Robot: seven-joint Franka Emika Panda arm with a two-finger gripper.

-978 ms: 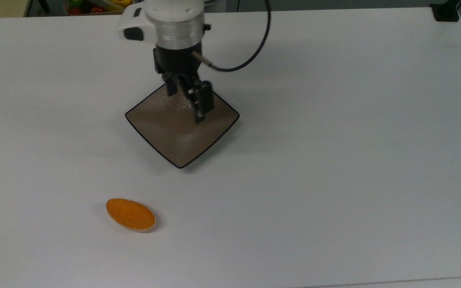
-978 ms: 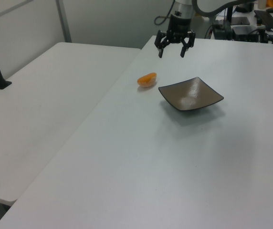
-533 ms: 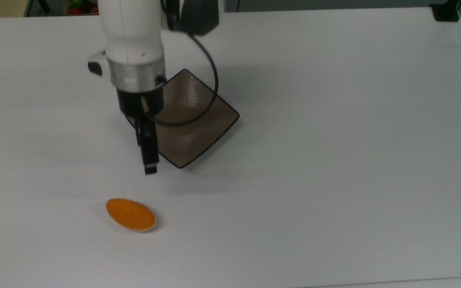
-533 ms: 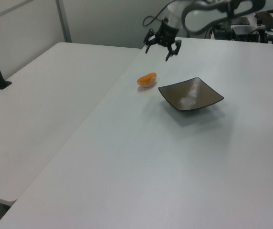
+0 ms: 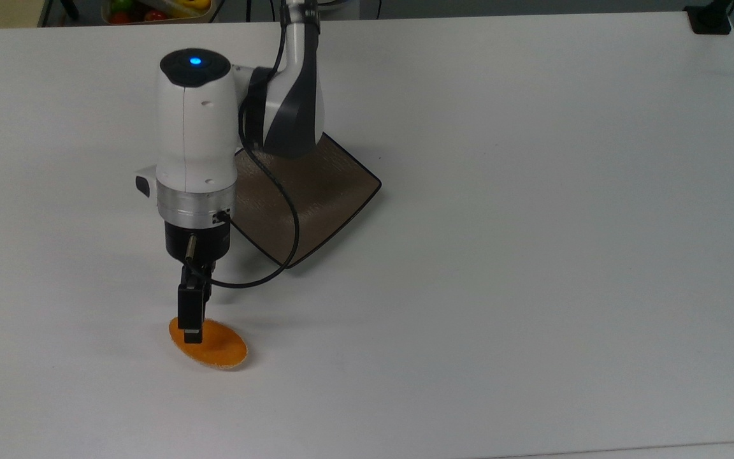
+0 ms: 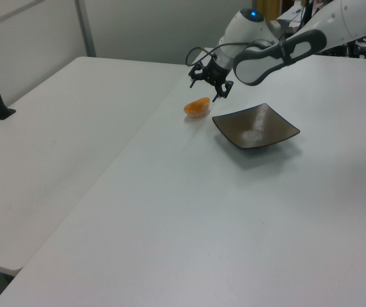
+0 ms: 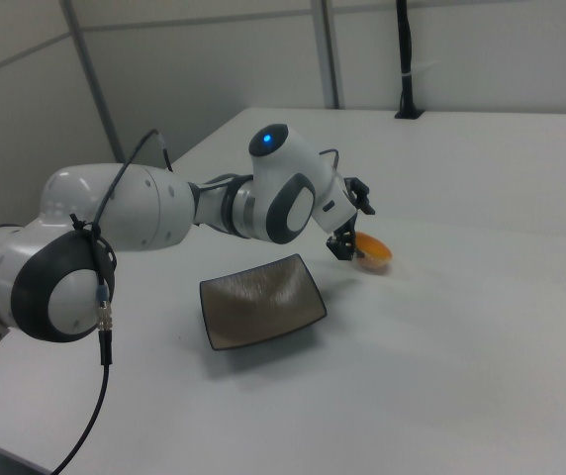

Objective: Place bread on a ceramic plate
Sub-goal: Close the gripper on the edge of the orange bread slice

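Orange bread (image 5: 213, 344) lies flat on the white tabletop (image 5: 532, 223), apart from the empty brown plate (image 5: 329, 191), while the hand (image 6: 209, 81) hangs just over it with fingers (image 6: 224, 94) spread, gripping nothing.

A white worktop (image 5: 532, 255) carries the ceramic plate (image 5: 335, 191) at upper centre and the bread (image 5: 220, 347) at lower left.
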